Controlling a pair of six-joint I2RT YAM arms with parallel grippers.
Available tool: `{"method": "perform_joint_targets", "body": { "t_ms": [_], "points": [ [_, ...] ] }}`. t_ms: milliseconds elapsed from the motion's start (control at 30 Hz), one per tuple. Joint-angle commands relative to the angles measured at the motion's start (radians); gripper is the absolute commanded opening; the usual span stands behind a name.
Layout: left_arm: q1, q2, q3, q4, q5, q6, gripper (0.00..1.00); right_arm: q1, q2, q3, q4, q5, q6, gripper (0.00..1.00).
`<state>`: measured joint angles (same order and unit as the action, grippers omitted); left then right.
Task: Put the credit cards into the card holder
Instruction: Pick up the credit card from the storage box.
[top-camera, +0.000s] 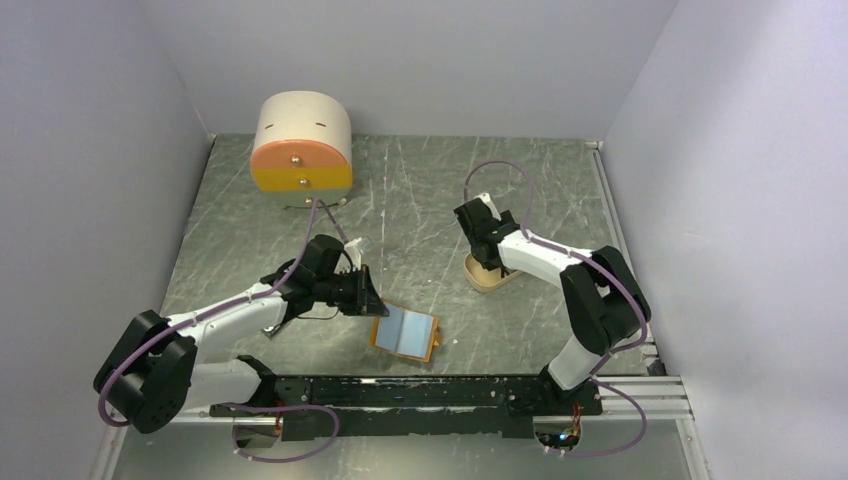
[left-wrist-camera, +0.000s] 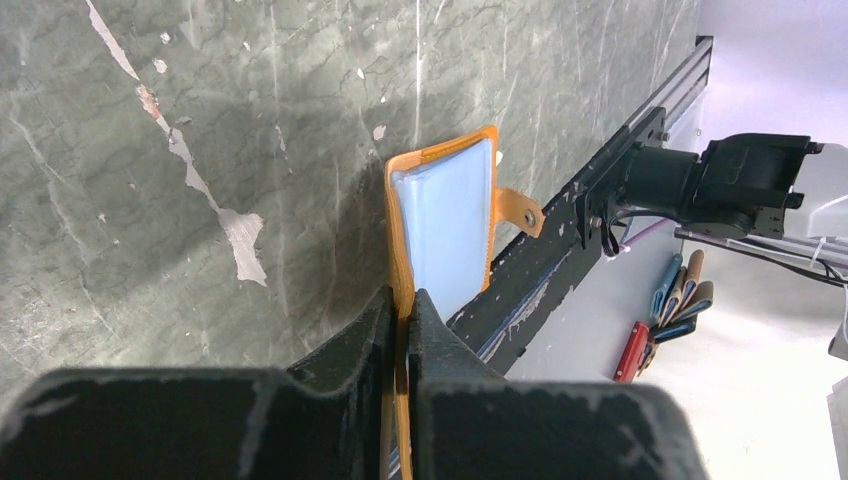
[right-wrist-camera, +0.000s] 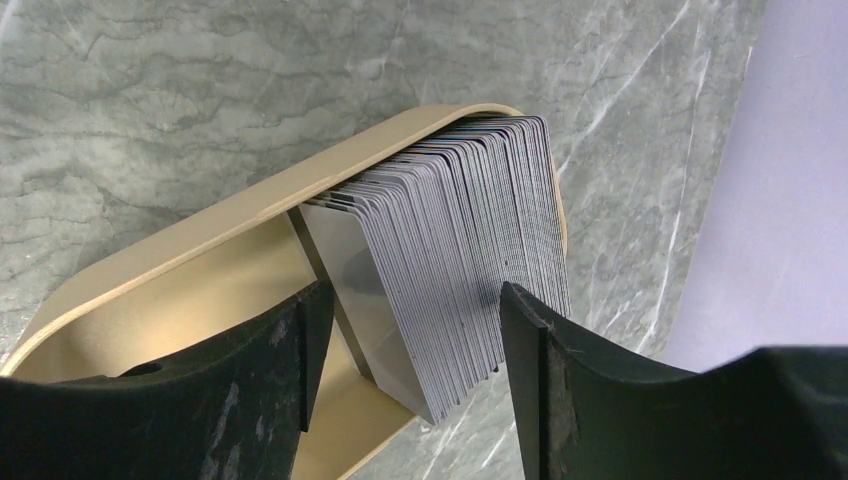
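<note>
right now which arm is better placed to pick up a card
Right. The right fingers are open on either side of the cards standing in the tray. The left fingers are shut on the holder at its edge, away from the tray.

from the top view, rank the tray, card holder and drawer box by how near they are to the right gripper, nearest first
1. tray: directly under the right gripper, on the right side.
2. card holder: lying open near the middle, towards the front edge.
3. drawer box: at the back left.
</note>
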<state>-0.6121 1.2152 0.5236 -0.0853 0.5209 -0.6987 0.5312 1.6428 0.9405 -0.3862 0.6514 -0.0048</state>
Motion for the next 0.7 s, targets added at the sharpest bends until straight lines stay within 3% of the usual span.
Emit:
{"method": "perform_joint_targets", "body": {
  "t_ms": [0, 667],
  "points": [
    [0.004, -0.014, -0.010, 0.038, 0.026, -0.005, 0.09, -0.007, 0.020, -0.003, 0.012, 0.039, 0.003, 0.65],
    [0.005, -0.012, -0.014, 0.043, 0.028, -0.006, 0.09, -0.006, -0.040, -0.003, 0.001, 0.068, 0.022, 0.56]
  ]
}}
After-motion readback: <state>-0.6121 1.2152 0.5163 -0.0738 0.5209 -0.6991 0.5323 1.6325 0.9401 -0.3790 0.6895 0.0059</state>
